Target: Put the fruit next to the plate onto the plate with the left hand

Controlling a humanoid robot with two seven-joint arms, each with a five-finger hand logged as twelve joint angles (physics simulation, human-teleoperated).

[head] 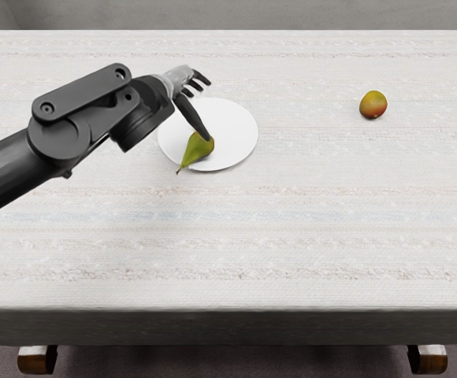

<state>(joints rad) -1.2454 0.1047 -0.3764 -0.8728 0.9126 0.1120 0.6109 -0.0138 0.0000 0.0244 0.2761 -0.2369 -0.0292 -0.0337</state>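
A green pear (196,150) lies on the white plate (232,126), near its front left rim, with its stem end reaching over the edge. My left hand (193,94) hovers over the plate's left side, its arm coming in from the left edge. The fingers are spread and hold nothing. One dark finger (195,120) points down and its tip touches or nearly touches the top of the pear. The right arm is out of view.
A red-and-yellow mango-like fruit (373,104) sits alone at the far right of the pale table (291,220). The table's front edge runs along the bottom of the view.
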